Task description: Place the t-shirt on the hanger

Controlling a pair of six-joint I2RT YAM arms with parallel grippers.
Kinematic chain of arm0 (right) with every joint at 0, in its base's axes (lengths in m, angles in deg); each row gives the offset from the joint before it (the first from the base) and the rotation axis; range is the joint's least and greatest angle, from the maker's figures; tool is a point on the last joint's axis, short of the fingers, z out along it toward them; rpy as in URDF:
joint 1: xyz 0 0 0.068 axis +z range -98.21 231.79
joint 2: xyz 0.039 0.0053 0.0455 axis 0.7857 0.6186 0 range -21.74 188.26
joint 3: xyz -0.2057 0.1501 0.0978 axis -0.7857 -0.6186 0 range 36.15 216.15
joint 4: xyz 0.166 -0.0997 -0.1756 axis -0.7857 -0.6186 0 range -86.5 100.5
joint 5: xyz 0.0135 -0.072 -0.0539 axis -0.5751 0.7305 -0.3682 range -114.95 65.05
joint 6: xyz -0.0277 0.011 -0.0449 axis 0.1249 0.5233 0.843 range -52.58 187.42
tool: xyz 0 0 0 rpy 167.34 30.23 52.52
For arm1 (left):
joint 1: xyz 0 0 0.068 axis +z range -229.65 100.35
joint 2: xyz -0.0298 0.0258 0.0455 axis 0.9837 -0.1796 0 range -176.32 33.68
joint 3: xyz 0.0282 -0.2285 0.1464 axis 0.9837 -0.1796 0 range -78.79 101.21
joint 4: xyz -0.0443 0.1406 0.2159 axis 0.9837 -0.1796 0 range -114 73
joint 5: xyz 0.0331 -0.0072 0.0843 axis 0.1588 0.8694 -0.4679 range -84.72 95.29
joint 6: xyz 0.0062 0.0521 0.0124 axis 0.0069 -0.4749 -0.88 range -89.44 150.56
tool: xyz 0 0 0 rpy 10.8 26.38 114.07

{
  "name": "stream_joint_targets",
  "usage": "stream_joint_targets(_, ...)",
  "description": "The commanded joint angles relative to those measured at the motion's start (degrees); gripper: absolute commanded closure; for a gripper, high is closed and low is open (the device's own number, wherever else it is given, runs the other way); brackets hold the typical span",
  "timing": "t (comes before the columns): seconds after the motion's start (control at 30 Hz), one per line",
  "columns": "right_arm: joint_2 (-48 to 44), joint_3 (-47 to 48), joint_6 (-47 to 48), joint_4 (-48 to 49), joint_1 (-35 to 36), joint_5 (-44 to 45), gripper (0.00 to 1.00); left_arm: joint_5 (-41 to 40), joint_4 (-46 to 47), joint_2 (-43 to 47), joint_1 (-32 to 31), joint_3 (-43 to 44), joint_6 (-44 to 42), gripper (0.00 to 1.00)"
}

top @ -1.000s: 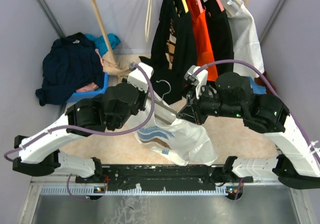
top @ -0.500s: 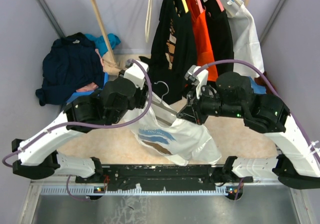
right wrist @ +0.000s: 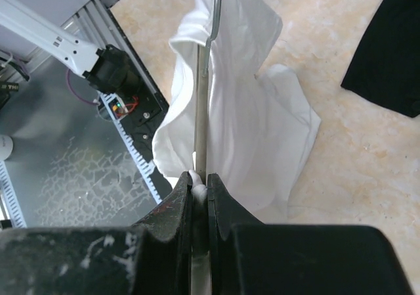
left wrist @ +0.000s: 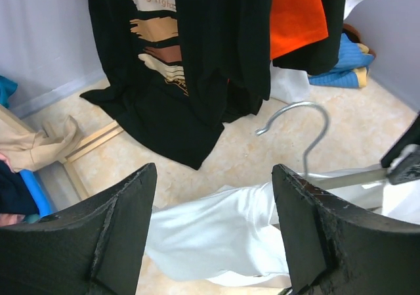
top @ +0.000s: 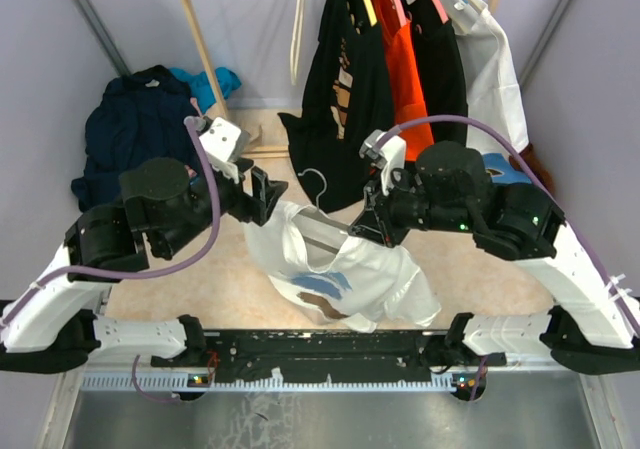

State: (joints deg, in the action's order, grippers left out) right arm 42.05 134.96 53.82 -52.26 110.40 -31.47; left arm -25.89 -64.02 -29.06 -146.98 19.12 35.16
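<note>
Right gripper (right wrist: 199, 184) clenched on hanger (right wrist: 201, 104) bar, frame centre. T-shirt (top: 345, 274) draped over it, bar running left-right. Left gripper (top: 263, 195) jaws wide, empty, just left of shirt shoulder; nearer arm.

One blue-printed t-shirt (top: 372, 269), four hung garments (top: 345, 79)

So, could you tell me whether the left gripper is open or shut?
Open: the left gripper has its fingers wide apart, gripping nothing; the t-shirt lies beyond them.
</note>
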Motion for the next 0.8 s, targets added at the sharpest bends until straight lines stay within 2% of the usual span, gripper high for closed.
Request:
stream_joint_targets(0.0,1.8,4.1,-1.2,3.0,-0.2,1.8,1.0,2.6,1.5,1.2,0.3,0.2,-0.2,0.24)
stream_joint_targets(0.23,4.4,6.5,-2.1,3.4,-0.2,4.0,1.0,9.0,2.1,1.4,0.3,-1.0,2.2,0.26)
stream_joint_targets(0.37,5.4,6.6,-2.4,4.5,-0.1,5.5,1.0,9.8,2.2,1.7,0.3,-3.8,4.4,0.29)
stream_joint_targets(0.47,4.9,2.7,-2.4,5.7,-0.2,6.6,1.0,7.6,2.2,2.1,0.3,-6.8,6.7,0.29)
stream_joint_targets(0.6,0.2,-7.0,-3.6,9.7,-0.2,5.1,1.0,6.1,1.4,3.3,0.3,-11.5,10.7,0.3)
stream_joint_targets(0.77,-2.4,-11.9,-4.8,10.7,-0.1,4.9,1.0,6.4,-0.1,7.3,0.2,-19.0,20.4,0.35)
